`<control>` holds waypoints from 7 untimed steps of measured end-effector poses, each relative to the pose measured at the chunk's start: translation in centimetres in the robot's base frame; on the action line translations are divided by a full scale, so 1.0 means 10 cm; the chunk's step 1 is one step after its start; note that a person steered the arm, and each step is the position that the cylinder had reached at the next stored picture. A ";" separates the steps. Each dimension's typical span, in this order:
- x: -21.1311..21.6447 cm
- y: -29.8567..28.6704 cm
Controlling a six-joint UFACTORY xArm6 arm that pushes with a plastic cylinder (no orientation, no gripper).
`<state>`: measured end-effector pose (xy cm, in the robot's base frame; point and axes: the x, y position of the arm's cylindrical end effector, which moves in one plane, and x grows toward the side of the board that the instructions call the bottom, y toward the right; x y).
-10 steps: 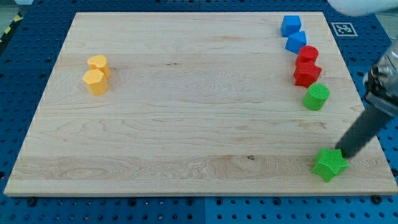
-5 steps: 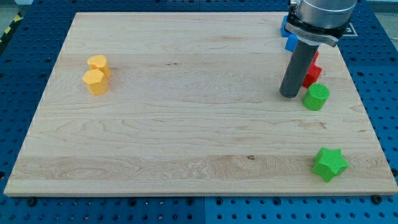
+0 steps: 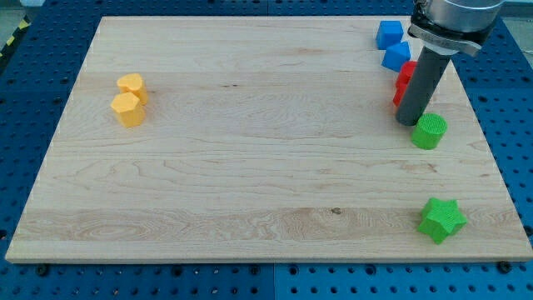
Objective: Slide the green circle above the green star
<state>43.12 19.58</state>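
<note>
My tip [image 3: 408, 122] down on the board, bare rod with nothing gripped, just at 10 o'clock of the green circle [image 3: 430, 132], green star [image 3: 441, 220] well off at the circle's 6 o'clock, red blocks [image 3: 405, 83] behind the rod.

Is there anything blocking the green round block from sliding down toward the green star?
Nothing visible does. Bare board lies between the green circle and the green star. My tip sits at the circle's upper left.
</note>
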 end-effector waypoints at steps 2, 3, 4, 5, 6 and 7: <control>0.12 0.20; 0.12 0.30; 0.12 0.48; 0.12 0.73; 0.14 0.73; 0.16 0.57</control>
<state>44.69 25.24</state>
